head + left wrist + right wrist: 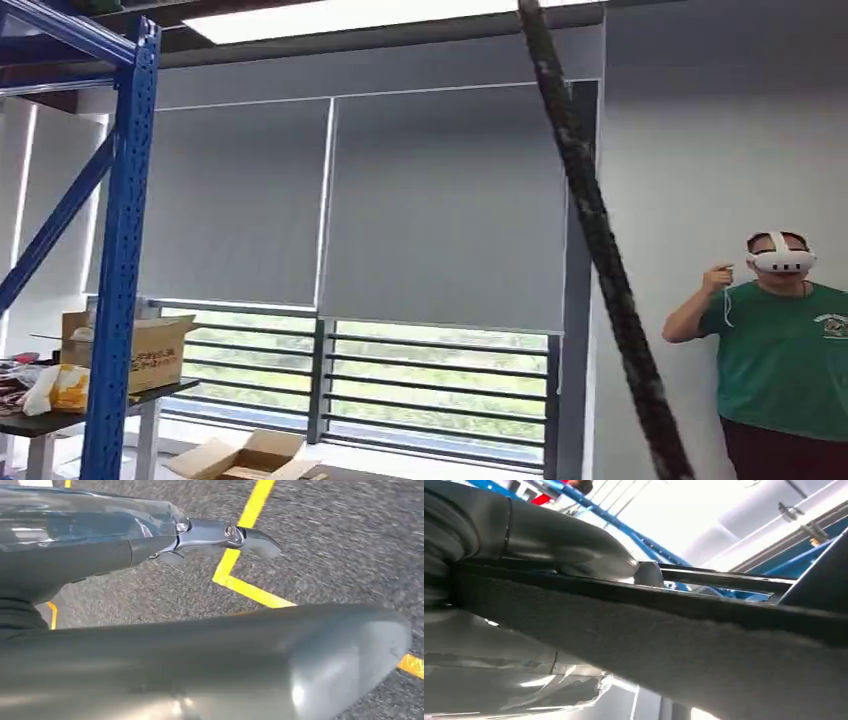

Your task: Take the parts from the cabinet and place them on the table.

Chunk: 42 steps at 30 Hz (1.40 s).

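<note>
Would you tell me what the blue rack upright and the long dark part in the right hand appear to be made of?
The rack upright looks like blue-painted steel, with rows of punched holes. The long dark part has a matte, mottled, fuzzy surface, perhaps foam or felt; the right hand holds it.

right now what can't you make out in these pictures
- Right hand, right wrist view: a long dark part lies across it and hides the fingers, so the grip itself is unclear.
- Dark part's ends, head view: the strip is cut off at the top and bottom edges.
- Left hand, left wrist view: blurred; nothing seen in it, over the floor.
- Open box contents, head view: too small; the blue rack post covers part.
</note>
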Each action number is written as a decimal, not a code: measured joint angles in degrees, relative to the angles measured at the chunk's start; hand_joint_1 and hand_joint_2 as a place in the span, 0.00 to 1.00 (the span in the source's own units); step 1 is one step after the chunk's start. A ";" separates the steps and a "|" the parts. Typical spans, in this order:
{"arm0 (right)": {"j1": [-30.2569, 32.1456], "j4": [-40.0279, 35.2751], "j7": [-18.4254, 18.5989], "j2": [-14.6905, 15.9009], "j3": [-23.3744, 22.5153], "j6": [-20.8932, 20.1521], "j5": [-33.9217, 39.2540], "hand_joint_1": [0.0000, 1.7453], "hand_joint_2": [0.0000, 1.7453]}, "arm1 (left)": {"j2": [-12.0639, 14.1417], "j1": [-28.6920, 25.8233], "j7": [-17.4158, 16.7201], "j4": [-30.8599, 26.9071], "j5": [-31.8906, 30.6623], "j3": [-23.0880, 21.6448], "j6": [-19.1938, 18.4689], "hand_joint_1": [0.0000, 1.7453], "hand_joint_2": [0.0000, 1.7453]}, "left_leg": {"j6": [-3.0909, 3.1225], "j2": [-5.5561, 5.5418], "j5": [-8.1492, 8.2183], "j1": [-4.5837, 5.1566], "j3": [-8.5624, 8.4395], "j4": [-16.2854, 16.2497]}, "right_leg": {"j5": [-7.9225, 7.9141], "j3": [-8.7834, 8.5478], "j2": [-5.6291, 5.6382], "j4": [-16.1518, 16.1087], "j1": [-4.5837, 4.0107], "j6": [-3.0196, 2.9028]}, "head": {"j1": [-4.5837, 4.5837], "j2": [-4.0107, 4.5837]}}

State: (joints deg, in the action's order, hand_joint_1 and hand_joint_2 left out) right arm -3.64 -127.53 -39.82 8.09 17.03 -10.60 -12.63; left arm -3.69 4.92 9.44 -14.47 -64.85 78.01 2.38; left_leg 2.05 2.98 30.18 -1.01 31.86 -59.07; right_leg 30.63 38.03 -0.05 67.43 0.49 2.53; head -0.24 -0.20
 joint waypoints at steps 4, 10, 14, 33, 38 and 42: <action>-0.66 -0.55 0.00 0.00 0.35 0.35 0.50 1.00 1.00 | 0.11 0.12 -0.02 0.00 -0.48 -0.11 -0.07 0.00 1.00 | -1.07 1.30 0.65 0.34 -0.66 0.09 | -2.64 -4.22 -2.88 -9.10 -1.05 -1.25 | 0.02 -0.02; -2.15 -1.44 -0.02 0.22 3.08 0.26 0.50 1.00 1.00 | 0.28 0.26 -0.09 0.00 -0.83 -0.52 -0.59 0.00 1.00 | -2.13 -2.02 6.32 -0.05 2.57 -8.58 | -3.24 -5.07 -0.06 -10.57 -0.75 -3.37 | 0.02 0.00; -2.23 -1.34 -0.02 0.83 6.22 0.87 0.50 1.00 1.00 | 0.70 -0.16 -0.11 0.00 -1.18 -0.74 -0.59 0.00 1.00 | -2.20 -2.60 6.30 -0.01 7.32 -15.39 | -3.05 -5.33 2.68 -10.46 -0.93 -3.50 | 0.02 0.00; -3.38 8.57 0.02 0.15 7.17 -1.03 2.40 1.00 1.00 | 1.22 0.19 0.35 0.00 -2.54 -1.90 -1.44 0.00 1.00 | -1.03 0.13 0.18 0.06 -0.21 0.05 | -2.67 -4.21 -4.18 -8.67 -0.72 -0.50 | 0.02 0.00; -4.26 10.71 0.02 -0.92 5.05 -1.38 1.99 1.00 1.00 | 1.27 0.47 0.46 0.00 -3.06 -2.51 -1.79 0.00 1.00 | -2.51 2.29 0.92 0.11 -0.73 0.51 | -3.21 -4.24 -1.69 -9.85 -0.95 -2.41 | 0.04 -0.02; -4.84 11.96 0.02 -2.01 4.20 -1.66 1.66 1.00 1.00 | 1.29 0.44 0.59 0.04 -3.24 -2.75 -1.80 0.00 1.00 | -2.25 -1.81 7.07 0.06 5.81 -13.26 | -3.20 -4.48 0.20 -10.08 -0.87 -3.21 | 0.13 0.00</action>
State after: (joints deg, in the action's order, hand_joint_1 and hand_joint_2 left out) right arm -8.48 -115.58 -39.80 6.08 21.22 -12.26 -10.97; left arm -2.40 5.36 10.03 -14.43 -68.08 75.25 0.59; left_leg -0.20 1.17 37.26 -0.95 37.67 -72.33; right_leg 27.43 33.55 0.15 57.36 -0.38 -0.69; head -0.11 -0.20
